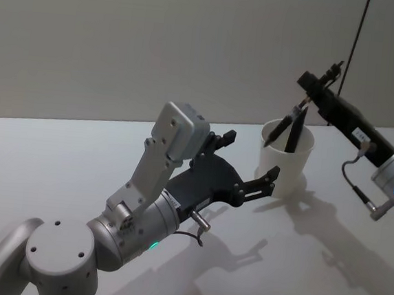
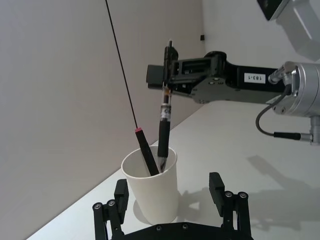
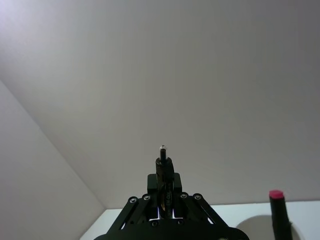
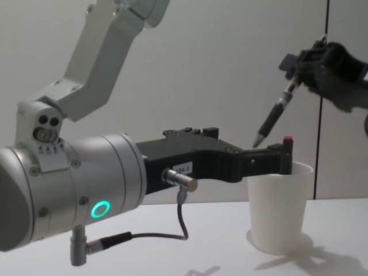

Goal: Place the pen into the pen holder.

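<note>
The tapered white paper-like pen holder (image 1: 286, 160) with a rolled rim stands upright on the pale grey counter (image 1: 57, 163), close to the counter's far edge where it meets the plain wall (image 1: 124, 37). Bare counter lies open to the holder's left and in front of it, apart from the left arm's own reach.

A dark pen with a red cap (image 2: 146, 156) already leans inside the holder, its cap above the rim.

The left end effector (image 2: 170, 197) sits level with the holder's rim, its black fingers (image 2: 216, 189) spread wide. Whether they touch the cup cannot be told.

The right end effector (image 2: 167, 77) hangs above and slightly right of the holder, its fingers pressed onto the upper barrel of a slim black pen with a clear section (image 2: 163, 128). In the left wrist view that pen hangs nearly upright with its tip seemingly inside the holder's mouth but still above the rim; in the chest view it tilts, tip pointing down at the rim. A thin black cable (image 2: 121, 65) runs down the wall behind.
</note>
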